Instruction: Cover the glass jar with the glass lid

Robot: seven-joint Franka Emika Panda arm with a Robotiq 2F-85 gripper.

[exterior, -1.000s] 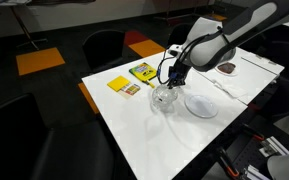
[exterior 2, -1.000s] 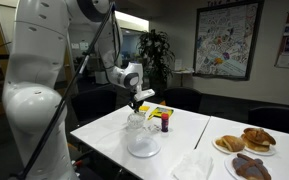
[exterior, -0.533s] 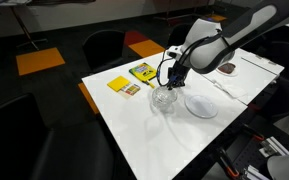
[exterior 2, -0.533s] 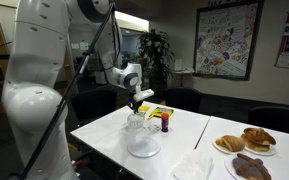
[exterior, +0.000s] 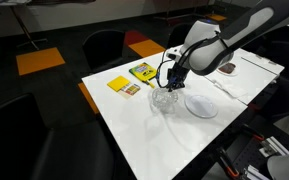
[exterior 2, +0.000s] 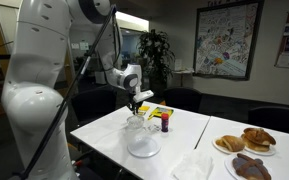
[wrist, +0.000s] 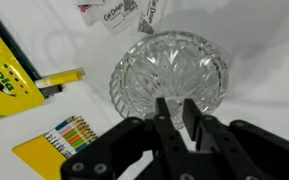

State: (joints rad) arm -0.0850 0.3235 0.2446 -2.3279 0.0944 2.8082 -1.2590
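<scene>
Wrist view: hand (wrist: 174,103) points straight down over glass jar (wrist: 169,65), fingers nearly closed.

In an exterior view, looking down from high and well back onto the table (exterior: 174,135), one corner toward the lens, jar (exterior: 164,99) near frame centre. In an exterior view, set well above tabletop level, close beside the arm (exterior 2: 34,90) filling the left, facing the far wall. Shared in both exterior views: table, jar, crayon box (exterior: 141,72). Wrist view aimed steeply down, very near, gripper (wrist: 174,108) at the bottom edge.
</scene>
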